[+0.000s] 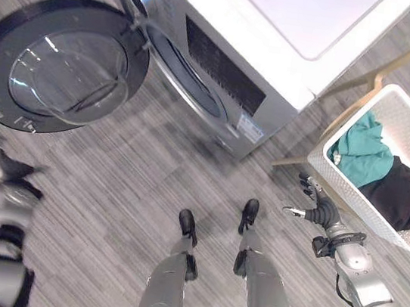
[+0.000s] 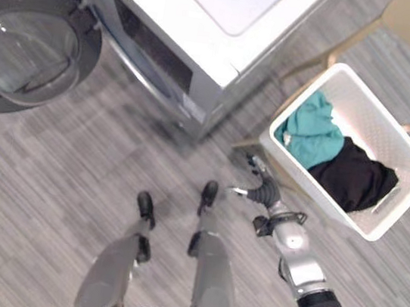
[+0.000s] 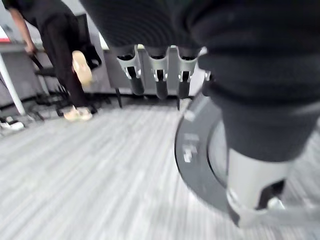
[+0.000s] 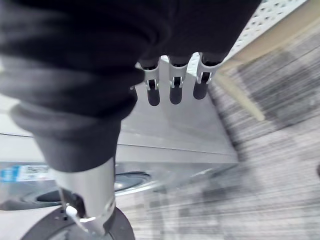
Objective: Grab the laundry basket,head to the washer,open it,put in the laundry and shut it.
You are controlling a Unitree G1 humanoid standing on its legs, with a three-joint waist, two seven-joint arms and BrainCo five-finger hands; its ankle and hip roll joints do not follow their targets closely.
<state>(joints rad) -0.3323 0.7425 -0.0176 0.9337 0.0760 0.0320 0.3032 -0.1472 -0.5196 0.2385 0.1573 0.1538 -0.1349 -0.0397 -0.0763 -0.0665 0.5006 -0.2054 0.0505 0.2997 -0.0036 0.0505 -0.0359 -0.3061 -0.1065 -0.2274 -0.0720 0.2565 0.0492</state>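
Note:
The white washer (image 1: 284, 27) stands at the top, and its round glass door (image 1: 61, 64) is swung wide open to the left of the drum opening (image 1: 186, 71). To the right, a white perforated laundry basket (image 1: 326, 159) holds a teal cloth (image 1: 362, 153) and a black cloth (image 1: 405, 197). My right hand (image 1: 319, 208) hovers just short of the basket's near corner, open with relaxed fingers (image 4: 172, 82) and holding nothing. My left hand (image 1: 4, 171) hangs low at the left, below the door. Its fingers (image 3: 157, 75) are straight, and it is empty too.
The basket rests on a light wooden chair (image 1: 400, 66), whose legs (image 4: 240, 95) splay out beside the washer. A person (image 3: 60, 45) in dark clothes stands across the room by a desk. Grey plank floor (image 1: 149, 169) spreads in front of the washer.

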